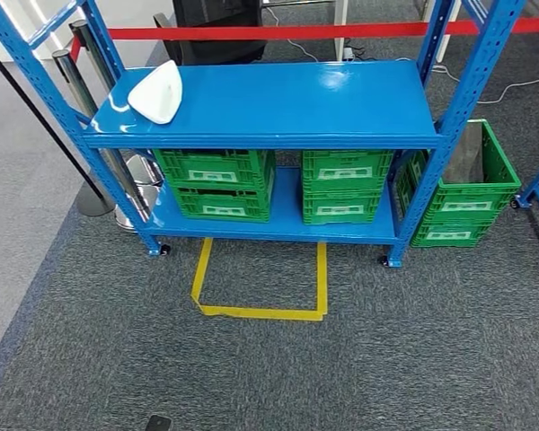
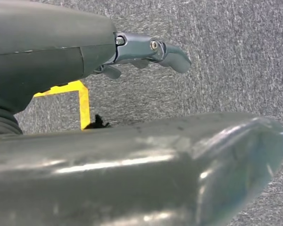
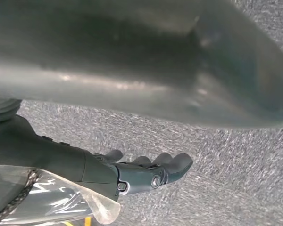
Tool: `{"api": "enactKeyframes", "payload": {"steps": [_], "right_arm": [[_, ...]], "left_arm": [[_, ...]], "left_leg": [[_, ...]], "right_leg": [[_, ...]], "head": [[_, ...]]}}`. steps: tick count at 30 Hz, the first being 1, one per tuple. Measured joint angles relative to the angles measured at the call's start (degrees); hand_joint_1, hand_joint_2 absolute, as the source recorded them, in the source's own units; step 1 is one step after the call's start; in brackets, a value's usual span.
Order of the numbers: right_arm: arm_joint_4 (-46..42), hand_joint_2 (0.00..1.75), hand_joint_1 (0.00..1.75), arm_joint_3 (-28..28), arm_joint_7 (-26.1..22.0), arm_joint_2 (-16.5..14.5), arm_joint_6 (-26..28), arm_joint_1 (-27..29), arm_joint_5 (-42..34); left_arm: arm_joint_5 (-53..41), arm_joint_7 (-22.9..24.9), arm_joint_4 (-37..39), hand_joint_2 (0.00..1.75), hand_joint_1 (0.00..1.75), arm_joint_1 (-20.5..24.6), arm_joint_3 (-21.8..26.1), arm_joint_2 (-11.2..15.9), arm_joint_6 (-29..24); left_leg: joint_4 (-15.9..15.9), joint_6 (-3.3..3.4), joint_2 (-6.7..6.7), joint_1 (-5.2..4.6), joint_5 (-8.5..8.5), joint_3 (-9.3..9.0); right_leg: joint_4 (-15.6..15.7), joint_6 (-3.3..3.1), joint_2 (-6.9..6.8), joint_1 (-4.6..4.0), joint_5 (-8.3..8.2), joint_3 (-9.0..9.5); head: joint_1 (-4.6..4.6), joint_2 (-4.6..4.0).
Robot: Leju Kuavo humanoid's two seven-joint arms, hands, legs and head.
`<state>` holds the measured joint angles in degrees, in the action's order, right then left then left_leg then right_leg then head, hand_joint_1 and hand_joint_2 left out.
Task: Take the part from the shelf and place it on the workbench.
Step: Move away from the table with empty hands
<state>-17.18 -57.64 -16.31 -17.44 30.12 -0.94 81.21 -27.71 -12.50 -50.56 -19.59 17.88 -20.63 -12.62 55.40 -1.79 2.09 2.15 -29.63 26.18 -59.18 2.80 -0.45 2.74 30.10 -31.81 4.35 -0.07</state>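
Grey carpet [image 2: 221,61] spreads beneath the left hand [image 2: 140,49], and a corner of yellow floor tape [image 2: 84,101] lies on it just beside that hand. The same carpet runs under the right hand [image 3: 147,172]. Well ahead of both hands, two stacks of green crates [image 1: 216,184] sit side by side, with a third stack [image 1: 467,197] farther right. Chrome barrier posts [image 1: 93,117] and a red barrier strip [image 1: 287,32] stand beyond them.
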Motion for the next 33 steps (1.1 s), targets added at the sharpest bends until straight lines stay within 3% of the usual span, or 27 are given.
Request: {"api": "enactKeyframes", "payload": {"steps": [3,4,7,8,24,26,28,29,30,31,33], "right_arm": [[-0.01,0.0,0.0,0.0,0.0,0.02,0.0,-0.05,-0.02],[-0.01,0.0,0.0,0.0,0.0,0.02,0.0,-0.07,-0.02],[-0.01,0.0,0.0,0.0,-0.02,0.02,0.0,-0.11,-0.02],[0.0,0.0,0.0,0.0,-0.03,0.02,0.0,-0.11,-0.02],[-0.02,0.0,0.0,0.0,-0.6,0.02,-0.11,-0.05,-0.04],[-0.02,0.0,0.0,0.0,-0.62,-0.1,-0.2,-0.03,-0.04],[-0.07,0.0,0.0,-0.01,-0.66,-0.28,-0.25,-0.04,-0.04],[-0.11,0.0,0.0,-0.02,-0.67,-0.3,-0.25,-0.05,-0.04],[-0.17,0.0,0.0,-0.02,-0.69,-0.32,-0.25,-0.06,-0.03],[-0.22,0.0,0.0,-0.01,-0.7,-0.29,-0.26,-0.04,-0.03],[-0.31,0.0,0.0,0.01,-0.7,-0.29,-0.25,0.08,-0.03]], "left_arm": [[-0.02,0.0,0.0,0.0,0.0,0.08,0.0,-0.05,-0.01],[-0.04,0.0,0.0,0.0,0.0,0.1,0.0,-0.08,-0.01],[-0.07,0.0,0.0,0.0,0.0,0.1,0.01,-0.13,-0.1],[-0.07,0.0,0.0,0.0,0.0,0.1,0.01,-0.13,-0.16],[0.11,-0.38,0.0,0.0,0.0,0.12,0.05,-0.11,-0.72],[0.49,-0.39,0.0,0.0,0.0,0.12,0.07,-0.06,-0.78],[0.81,-0.39,0.0,0.0,0.0,0.16,0.07,-0.04,-0.88],[0.9,-0.39,0.0,0.0,0.0,0.19,0.08,-0.07,-0.92],[0.99,-0.39,0.0,0.0,0.0,0.24,0.08,-0.09,-0.96],[1.04,-0.38,0.0,0.0,0.0,0.26,0.09,-0.13,-1.0],[1.32,-0.35,0.01,0.0,0.0,0.3,0.08,-0.21,-1.13]], "left_leg": [[-0.32,0.5,0.01,0.09,-0.56,-0.19],[-0.46,0.19,0.02,0.14,-0.76,-0.27],[-0.58,-1.72,0.02,0.26,-1.0,-0.35],[-0.55,-1.96,0.02,0.23,-1.03,-0.35],[0.44,-1.2,0.04,-0.17,-1.58,-0.24],[0.87,-0.85,0.01,-0.39,-1.7,-0.1],[-0.85,0.56,0.08,-0.67,-0.76,-0.84],[-2.57,1.4,0.2,-0.65,0.08,-1.61],[-4.2,2.11,0.31,-0.53,0.89,-2.36],[-5.18,2.39,0.44,-0.33,1.38,-2.88],[-5.3,2.4,0.5,-0.27,1.33,-2.92]], "right_leg": [[-0.03,-0.42,-0.08,-0.43,0.2,0.13],[-0.04,-0.52,-0.13,-0.53,0.25,0.16],[-0.05,-0.66,-0.19,-0.59,0.31,0.27],[-0.02,-0.65,-0.2,-0.56,0.28,0.32],[0.69,-0.06,-0.18,-0.05,-0.17,0.99],[1.16,0.64,-0.25,0.48,-0.51,1.05],[2.23,1.55,-0.31,0.77,-1.05,1.56],[2.21,1.63,-0.24,0.64,-0.86,1.55],[1.14,1.59,-0.11,0.41,-0.14,1.01],[-1.25,1.47,0.06,0.27,1.11,-0.28],[-8.09,1.6,0.32,0.13,3.83,-4.02]], "head": [[0.0,0.0],[0.0,0.0],[-0.03,0.0],[-0.04,0.0],[-0.05,0.0],[0.07,0.0],[0.51,0.01],[0.62,0.01],[0.46,0.02],[0.14,0.02],[-0.37,0.02]]}}
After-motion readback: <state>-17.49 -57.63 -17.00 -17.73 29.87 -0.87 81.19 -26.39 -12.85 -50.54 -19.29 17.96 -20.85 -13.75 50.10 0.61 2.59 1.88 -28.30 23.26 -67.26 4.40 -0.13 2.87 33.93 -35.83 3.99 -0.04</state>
